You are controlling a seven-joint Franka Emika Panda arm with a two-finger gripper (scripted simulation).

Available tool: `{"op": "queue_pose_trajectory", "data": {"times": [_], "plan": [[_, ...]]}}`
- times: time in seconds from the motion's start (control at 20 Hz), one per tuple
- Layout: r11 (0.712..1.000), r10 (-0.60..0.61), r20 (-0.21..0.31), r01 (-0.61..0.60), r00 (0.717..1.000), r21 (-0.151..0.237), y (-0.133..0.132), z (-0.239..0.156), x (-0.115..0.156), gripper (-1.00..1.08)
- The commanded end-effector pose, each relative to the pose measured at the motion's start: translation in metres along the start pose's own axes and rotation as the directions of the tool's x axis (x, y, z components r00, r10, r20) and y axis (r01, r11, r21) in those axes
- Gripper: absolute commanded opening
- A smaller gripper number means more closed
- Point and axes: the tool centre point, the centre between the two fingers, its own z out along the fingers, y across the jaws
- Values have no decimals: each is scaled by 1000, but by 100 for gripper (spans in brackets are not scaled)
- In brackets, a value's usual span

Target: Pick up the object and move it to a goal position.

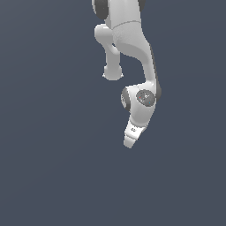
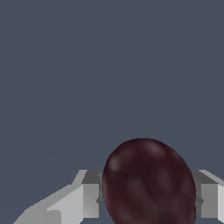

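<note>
In the wrist view the dark red, maroon lumpy object fills the gap between my two grey fingers. The jaws press against both its sides, so my gripper is shut on it. In the exterior view the white arm reaches down and my gripper points downward near the picture's middle. The object is hidden there behind the white hand. No goal marker shows in either view.
Only a plain dark grey-blue surface surrounds the arm in both views. The arm's upper links stand at the exterior view's top centre.
</note>
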Motion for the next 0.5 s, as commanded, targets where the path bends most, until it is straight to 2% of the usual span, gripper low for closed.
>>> {"op": "queue_pose_trajectory", "data": {"times": [0.0,0.45], "plan": [[1000,1,0,-1,1000,0,6,-1,17,-100],[1000,1,0,-1,1000,0,23,-5,67,-100]]}}
